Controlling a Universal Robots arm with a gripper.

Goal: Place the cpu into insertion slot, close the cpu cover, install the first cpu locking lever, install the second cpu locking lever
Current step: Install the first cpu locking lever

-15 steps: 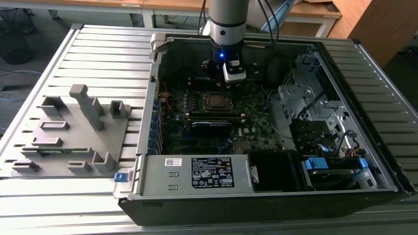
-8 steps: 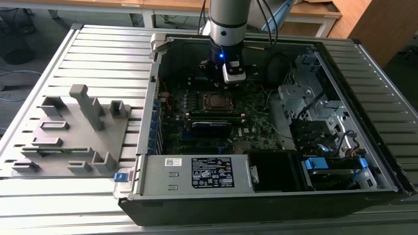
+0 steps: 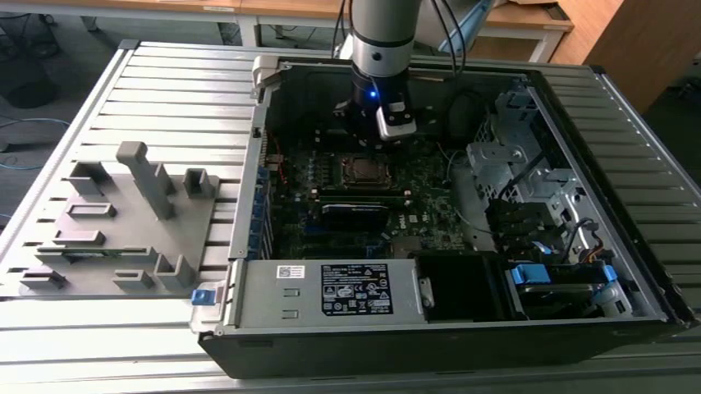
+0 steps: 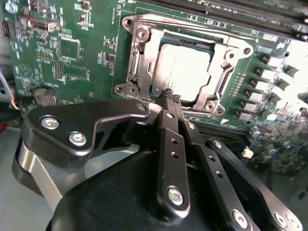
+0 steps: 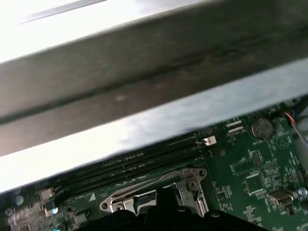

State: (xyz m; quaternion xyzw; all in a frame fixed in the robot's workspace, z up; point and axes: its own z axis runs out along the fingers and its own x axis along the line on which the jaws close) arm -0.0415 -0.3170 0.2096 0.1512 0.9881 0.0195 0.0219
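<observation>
The gripper (image 4: 169, 96) hangs low over the board (image 4: 77, 53), its fingers pinched together on nothing, tips at the socket's edge. The cpu (image 4: 185, 72) already lies flat in the slot (image 3: 363, 169), a dull grey square, with the silver cover (image 4: 139, 62) framing it. I'd judge that cover thin, stiff and springy, the chip light and fragile underneath. Best pushed at the frame's rim, never on the chip. In the first wrist view the cover (image 5: 187, 185) glints beside the memory slots (image 5: 144, 166).

Open computer case (image 3: 613, 205) sitting on slatted metal table (image 3: 164, 90); grey fixture tray (image 3: 121, 230) lying beside it at exterior view's left; coin battery (image 4: 44, 95) sitting on green motherboard (image 4: 72, 57).
</observation>
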